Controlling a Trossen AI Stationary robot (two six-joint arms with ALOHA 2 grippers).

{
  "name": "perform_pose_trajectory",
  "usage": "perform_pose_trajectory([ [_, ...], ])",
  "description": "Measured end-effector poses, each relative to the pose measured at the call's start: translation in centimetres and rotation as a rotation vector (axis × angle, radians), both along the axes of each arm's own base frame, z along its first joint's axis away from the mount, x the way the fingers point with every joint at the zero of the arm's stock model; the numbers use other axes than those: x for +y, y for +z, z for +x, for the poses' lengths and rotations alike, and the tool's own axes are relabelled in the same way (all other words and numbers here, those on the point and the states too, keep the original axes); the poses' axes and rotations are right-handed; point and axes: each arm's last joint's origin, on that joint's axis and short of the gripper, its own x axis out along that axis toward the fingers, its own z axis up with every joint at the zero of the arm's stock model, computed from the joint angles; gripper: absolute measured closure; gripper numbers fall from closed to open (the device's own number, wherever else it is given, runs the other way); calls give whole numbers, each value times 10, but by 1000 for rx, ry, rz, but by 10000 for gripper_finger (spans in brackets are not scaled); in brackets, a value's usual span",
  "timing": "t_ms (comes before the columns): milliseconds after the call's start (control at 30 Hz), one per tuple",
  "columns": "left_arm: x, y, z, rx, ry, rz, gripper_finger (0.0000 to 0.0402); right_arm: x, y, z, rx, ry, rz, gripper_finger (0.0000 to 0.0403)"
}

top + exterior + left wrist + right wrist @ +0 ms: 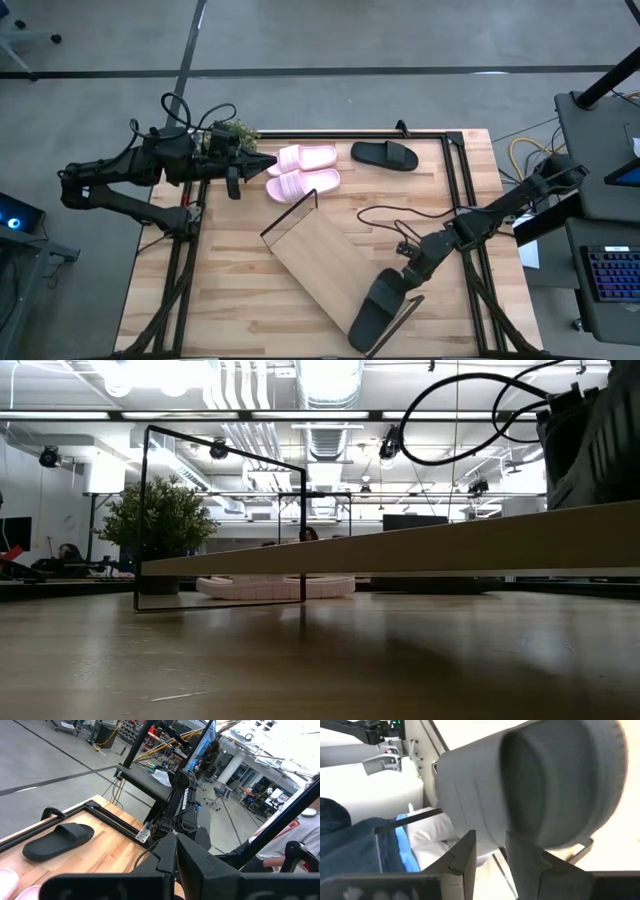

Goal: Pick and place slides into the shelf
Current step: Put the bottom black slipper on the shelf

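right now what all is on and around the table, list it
pink slides: two, pale pink, side by side on the table's far side, beside the left gripper
black slide: one, black, far side of the table, right of the pink pair
second black slide: one, black, on the near end of the shelf, at the right gripper
shelf: one, light wood with black wire ends, lying diagonally mid-table
plant: one, green, far left corner
keyboard: one, dark, on a desk right of the table
left gripper: shut, empty, by the pink slides
right gripper: at the second black slide on the shelf
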Motion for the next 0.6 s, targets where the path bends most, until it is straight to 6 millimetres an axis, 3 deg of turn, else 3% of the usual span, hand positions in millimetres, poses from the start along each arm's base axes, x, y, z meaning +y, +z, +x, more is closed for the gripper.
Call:
perform_pose_trajectory([
  [267, 0, 0, 0, -1, 0, 0, 402, -5, 2, -8, 25, -30, -49, 302],
  [600, 0, 0, 1, 1, 0, 0, 402, -14, -1, -3, -5, -163, -141, 306],
])
